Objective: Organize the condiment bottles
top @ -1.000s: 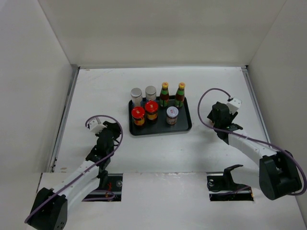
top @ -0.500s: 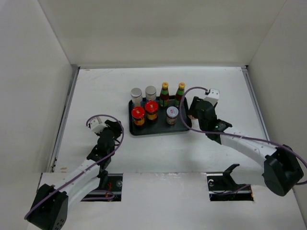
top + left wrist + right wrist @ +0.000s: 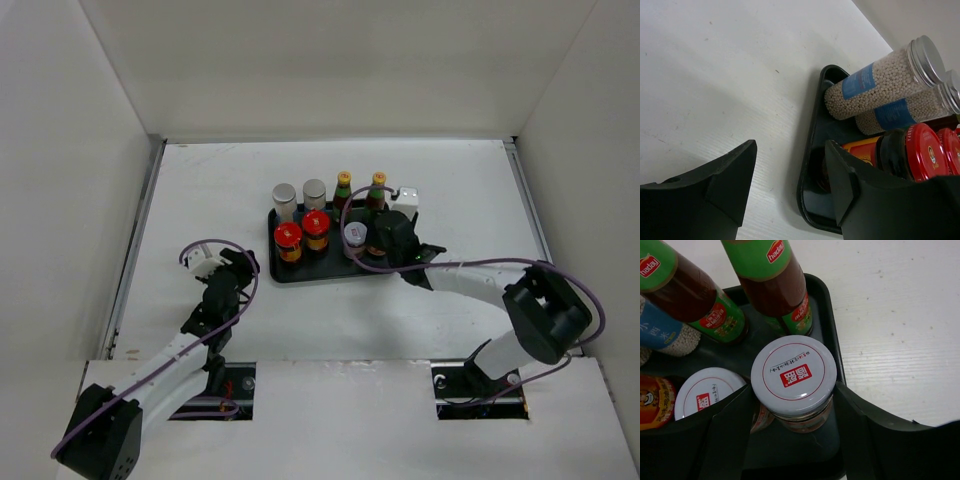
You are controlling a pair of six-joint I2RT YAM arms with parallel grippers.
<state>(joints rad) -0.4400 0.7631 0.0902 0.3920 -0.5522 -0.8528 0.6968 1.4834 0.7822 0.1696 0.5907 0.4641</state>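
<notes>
Right now the right gripper (image 3: 792,390) clamps a white-lid jar (image 3: 792,372) btwn its fingers, over the tray's (image 3: 829,335) corner spot. Its twin jar (image 3: 705,392) sits just beside one finger, w/ a green bottle (image 3: 775,285) just ahead of the tips. Best approach, I'd say: lower straight down w/o sideways drift so that finger doesn't nudge the twin. Let go only once the base sits flat, then lift clear vertically. Left gripper (image 3: 790,150) hangs wide & empty, tray edge just ahead.
</notes>
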